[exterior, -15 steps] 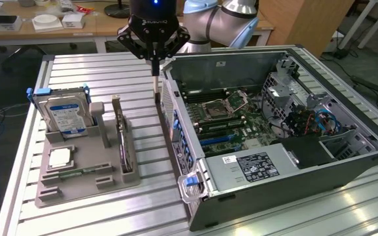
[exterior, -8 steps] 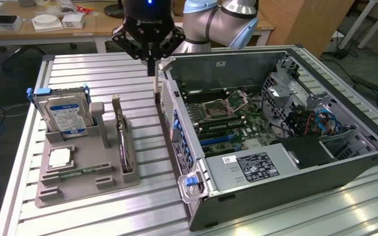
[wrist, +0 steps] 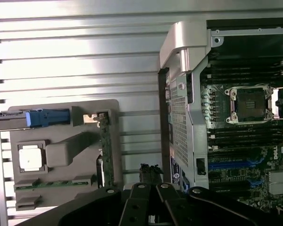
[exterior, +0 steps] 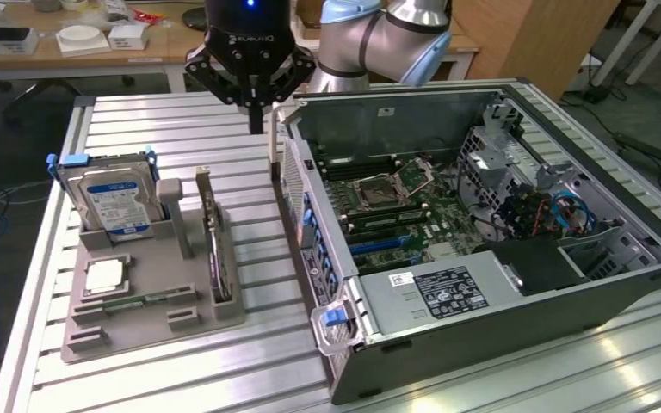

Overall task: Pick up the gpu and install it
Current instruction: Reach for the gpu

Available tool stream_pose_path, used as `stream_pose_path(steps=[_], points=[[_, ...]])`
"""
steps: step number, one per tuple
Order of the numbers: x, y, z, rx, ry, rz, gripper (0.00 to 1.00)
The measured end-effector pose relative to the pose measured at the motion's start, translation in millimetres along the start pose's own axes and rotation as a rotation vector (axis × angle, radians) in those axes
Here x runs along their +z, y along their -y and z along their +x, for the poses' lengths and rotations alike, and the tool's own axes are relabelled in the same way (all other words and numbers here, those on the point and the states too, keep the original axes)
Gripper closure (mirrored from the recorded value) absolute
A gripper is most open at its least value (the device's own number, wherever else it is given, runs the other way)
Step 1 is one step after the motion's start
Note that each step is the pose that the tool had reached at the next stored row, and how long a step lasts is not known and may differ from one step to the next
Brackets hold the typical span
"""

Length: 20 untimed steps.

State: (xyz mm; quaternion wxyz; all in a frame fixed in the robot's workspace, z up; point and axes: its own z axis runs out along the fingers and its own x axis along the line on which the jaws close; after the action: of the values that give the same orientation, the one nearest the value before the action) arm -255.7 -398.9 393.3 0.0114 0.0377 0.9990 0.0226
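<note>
Fig.: gripper (exterior: 258,120) marked Robotiq, jaws closed, empty, above table (exterior: 169,120) betw. tray (exterior: 135,335) and PC case (exterior: 515,344). The gpu (exterior: 209,232) stands on edge in tray, near hard drive (exterior: 110,202); drive label illegible.

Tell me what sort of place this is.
Probably a robotics lab or workshop for computer-assembly trials: an open computer case lies on a slotted metal table beside a robot arm, a grey tray holds a hard drive and the gpu, and a cluttered desk stands behind.

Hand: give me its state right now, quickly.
Hand: closed, holding nothing; the gpu stands in its grey holder.
</note>
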Motion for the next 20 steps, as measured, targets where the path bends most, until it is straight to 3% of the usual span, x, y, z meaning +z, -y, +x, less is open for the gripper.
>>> stream_pose_path(steps=[20], points=[[-0.5, 1.3, 18.1, 0.0, -0.0003, 0.0001, 0.9]])
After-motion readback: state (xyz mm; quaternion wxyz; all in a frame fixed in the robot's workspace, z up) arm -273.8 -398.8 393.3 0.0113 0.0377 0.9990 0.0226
